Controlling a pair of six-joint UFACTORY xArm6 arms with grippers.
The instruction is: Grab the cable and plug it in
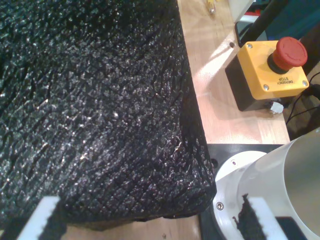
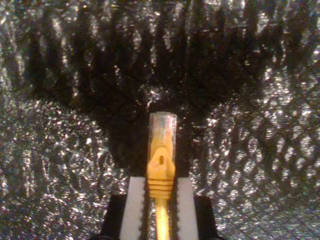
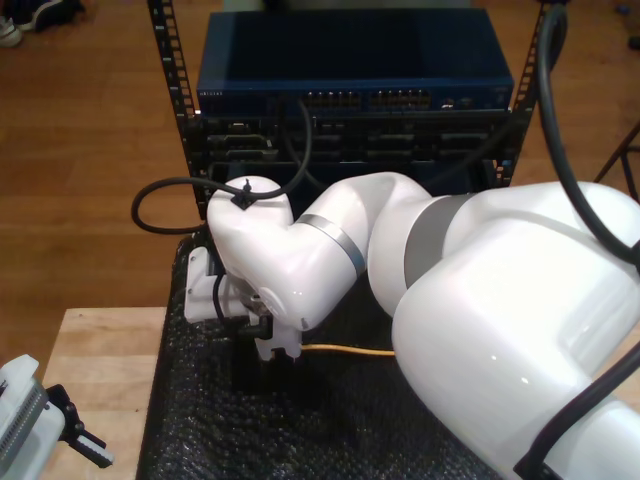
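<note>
Presently, exterior view, left to right:
My first gripper point(image 3: 80, 432): low at that view's left edge, jaws apart, holding nothing, above the counter point(image 3: 95, 350).
Mat point(image 3: 200, 440): black, textured, covering the counter's middle.
My second gripper point(image 2: 161, 212): jaws clamped on the cable point(image 2: 161, 155) behind its clear plug, plug pointing forward over the mat.
Cable: yellow run trails toward that view's right.
Server rack point(image 3: 355, 95): behind the arm.

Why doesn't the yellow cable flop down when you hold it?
Probably because my second pincer clamps the long thin yellow-orange cable right behind its small clear plastic plug, so that short end stays straight. The long rest likely bends easily. The plug looks light and perhaps breakable.
</note>
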